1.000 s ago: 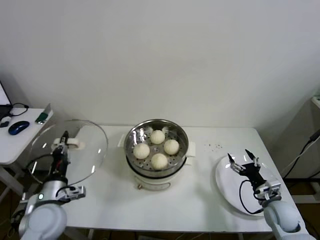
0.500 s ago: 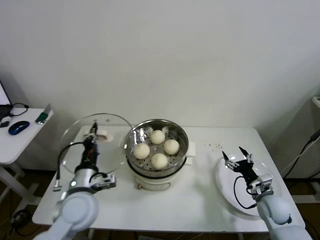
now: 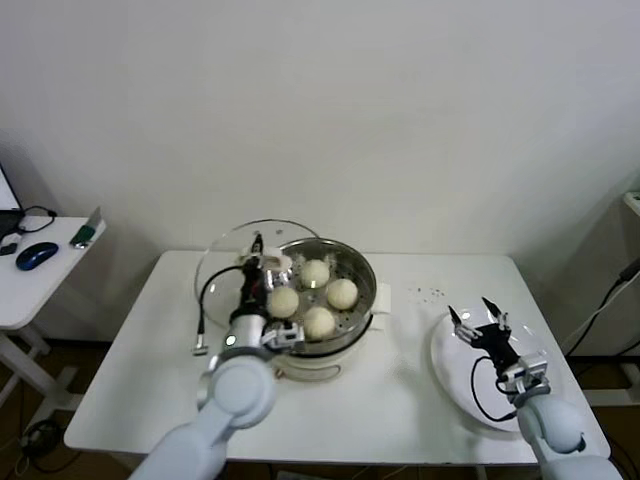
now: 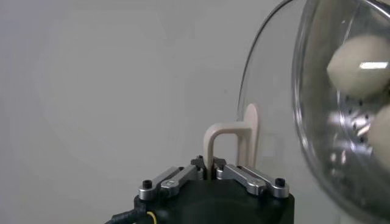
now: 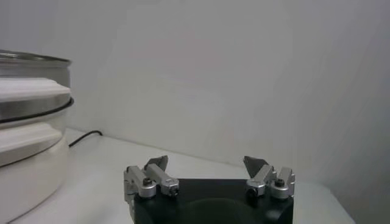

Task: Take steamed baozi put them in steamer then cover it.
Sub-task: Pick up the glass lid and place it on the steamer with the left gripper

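The steamer (image 3: pixel 366 272), a shiny steel basket on a white pot body, stands mid-table. Several cream-white baozi (image 3: pixel 317 273) lie in it. My left gripper (image 3: pixel 258 260) is shut on the cream handle (image 4: pixel 214 143) of a clear glass lid (image 3: pixel 222 268). The lid is held roughly level and hangs over the steamer's left rim. In the left wrist view the baozi (image 4: pixel 359 58) show through the lid glass (image 4: pixel 317 109). My right gripper (image 3: pixel 472 318) stands open and empty above a white plate (image 3: pixel 452 372) at the right; the steamer (image 5: pixel 27 122) looms large at the left edge of its view.
A side table (image 3: pixel 15 285) with a blue mouse (image 3: pixel 37 255) stands beyond the table's left end. A few crumbs (image 3: pixel 432 292) lie right of the steamer. A black cable (image 3: pixel 203 305) trails from my left wrist. The table's front (image 3: pixel 400 420) is bare white.
My left arm has carried the lid rightward from the table's left end to the steamer's left rim. The right gripper has shifted only slightly over the plate.
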Controlling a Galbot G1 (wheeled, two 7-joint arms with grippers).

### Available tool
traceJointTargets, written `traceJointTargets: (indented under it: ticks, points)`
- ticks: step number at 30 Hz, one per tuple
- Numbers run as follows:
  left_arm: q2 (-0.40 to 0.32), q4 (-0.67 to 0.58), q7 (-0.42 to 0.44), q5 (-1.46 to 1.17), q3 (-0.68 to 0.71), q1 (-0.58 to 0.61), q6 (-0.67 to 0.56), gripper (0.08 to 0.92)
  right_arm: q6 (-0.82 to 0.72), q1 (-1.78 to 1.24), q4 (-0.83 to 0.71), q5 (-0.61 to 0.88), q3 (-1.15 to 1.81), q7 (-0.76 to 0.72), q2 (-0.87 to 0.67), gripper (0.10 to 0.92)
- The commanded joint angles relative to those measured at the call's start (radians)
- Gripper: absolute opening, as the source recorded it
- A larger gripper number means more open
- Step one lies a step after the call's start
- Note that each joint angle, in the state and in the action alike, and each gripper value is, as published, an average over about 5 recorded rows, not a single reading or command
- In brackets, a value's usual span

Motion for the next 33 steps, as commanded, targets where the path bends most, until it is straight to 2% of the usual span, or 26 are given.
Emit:
traceJointTargets:
  ticks: [1, 8, 33]
  points:
    - [-0.183, 0.163, 0.026, 0.046, 0.119, -0.101, 0.048, 0.151, 0.008, -0.005, -0.016, -0.012, 0.037, -0.007, 0.012, 0.823]
    - [-0.219, 0.221, 0.014, 0.046, 0.115, -0.101, 0.048, 0.151, 0.015, -0.008, -0.028, -0.020, 0.049, -0.012, 0.023, 0.823]
    - [-0.194, 0.260, -0.012, 0.014, 0.101, -0.088, 0.048, 0.151, 0.024, 0.000, -0.044, -0.038, 0.058, -0.022, 0.034, 0.823]
